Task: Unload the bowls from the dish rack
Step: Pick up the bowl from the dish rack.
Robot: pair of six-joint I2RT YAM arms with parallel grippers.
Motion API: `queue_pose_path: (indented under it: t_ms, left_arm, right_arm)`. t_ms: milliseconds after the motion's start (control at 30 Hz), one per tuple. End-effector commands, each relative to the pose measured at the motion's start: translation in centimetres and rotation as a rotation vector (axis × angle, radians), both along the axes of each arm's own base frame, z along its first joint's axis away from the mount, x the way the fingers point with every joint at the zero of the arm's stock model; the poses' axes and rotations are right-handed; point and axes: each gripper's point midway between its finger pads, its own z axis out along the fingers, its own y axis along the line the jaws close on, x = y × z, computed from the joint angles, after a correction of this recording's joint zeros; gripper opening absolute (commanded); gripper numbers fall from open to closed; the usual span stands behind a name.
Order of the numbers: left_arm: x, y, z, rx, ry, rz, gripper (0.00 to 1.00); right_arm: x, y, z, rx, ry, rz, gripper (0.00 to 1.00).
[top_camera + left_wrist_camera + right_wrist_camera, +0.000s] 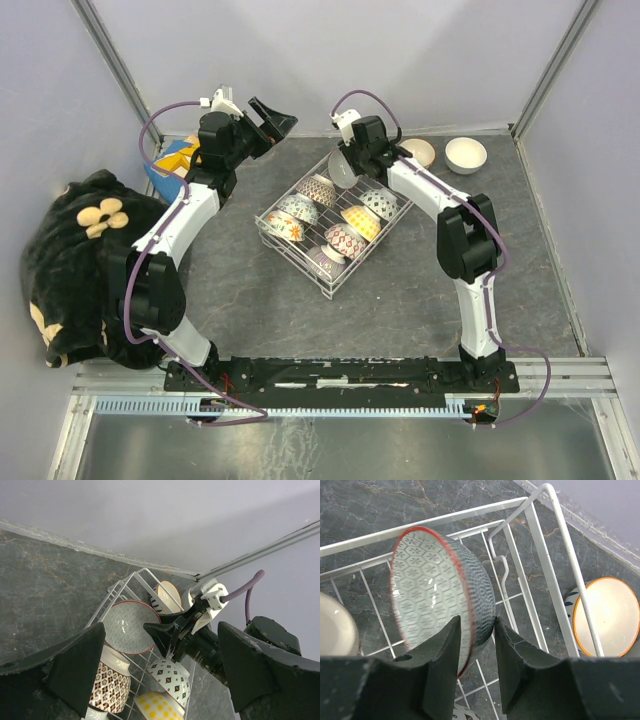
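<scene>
Red-rimmed bowl [435, 590] stands on edge in right pincer [476, 627], mouth facing left.

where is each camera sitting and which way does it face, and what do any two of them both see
Top external: above and behind the arms, looking down on the dish rack; both arms, the left gripper and the right gripper show.
Left wrist: on the left arm, facing the rack's far corner between its own open fingers.
Right wrist: on the right arm, looking down past its own fingers, closing on the grey bowl.
Shared: both wrist views show that bowl.
</scene>
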Motion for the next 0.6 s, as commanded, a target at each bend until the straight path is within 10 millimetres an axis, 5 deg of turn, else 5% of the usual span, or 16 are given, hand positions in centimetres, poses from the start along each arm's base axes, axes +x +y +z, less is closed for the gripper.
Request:
queue_pose_path:
  t_ms: [0,400,567]
  left_arm:
    - [0.42,-0.19,2.09,-0.035,-0.054,-0.016,1.0]
    - [0.39,-0.2,2.02,-0.037,-0.052,-0.017,0.99]
    - [0.38,-0.2,2.17,-0.037,-0.055,-0.018,0.99]
  right_arm:
    - [0.97,0.37,1.14,0.052,-0.011,-0.014,0.41]
    - [1.52,-0.54,0.65,0.083,0.023,-0.048,0.36]
    - [1.5,-0.57,0.31,0.08,0.042,-0.052,0.25]
